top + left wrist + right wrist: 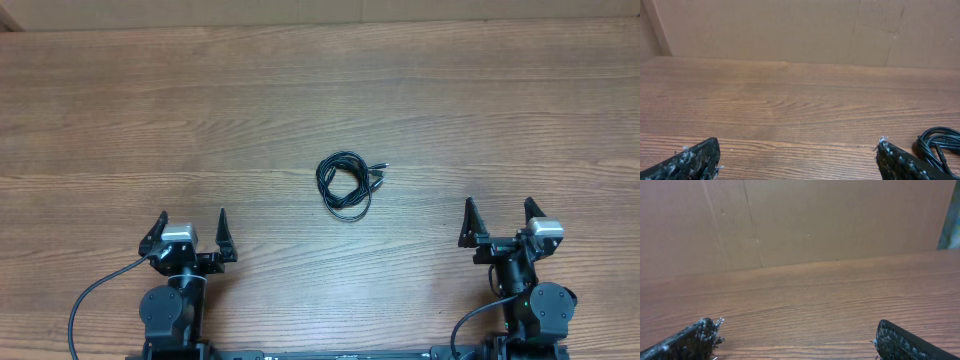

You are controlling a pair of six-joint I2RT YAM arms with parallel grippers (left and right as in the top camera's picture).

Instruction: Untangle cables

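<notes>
My two end effectors sit near the table's (pixel 200 100) near edge, one toward each near corner. My left end effector (pixel 192 215) is released, its jaws spread wide with nothing between them. My right end effector (pixel 499 204) is likewise released and holds nothing. The cables (pixel 346 185) lie about the middle of the table, between my two end effectors and farther toward the far edge than either, well apart from both. They are thin black cords gathered into one loose coil, with several loops lying over one another, so I cannot tell how many there are. The coil is a rough oval, a little longer than it is wide, and its long axis runs from the near edge toward the far edge. At the far right of the coil the small plug ends stick out side by side, pointing toward the table's right edge. From my left wrist, the left end effector (pixel 799 145) shows bare wood between its fingers (pixel 695 160), and the cables (pixel 940 142) curl just beyond the right-hand fingertip at the frame's right edge, not touching it. From my right wrist, the right end effector (pixel 797 325) frames only wood grain, with a cardboard wall (pixel 840 220) standing along the far edge.
</notes>
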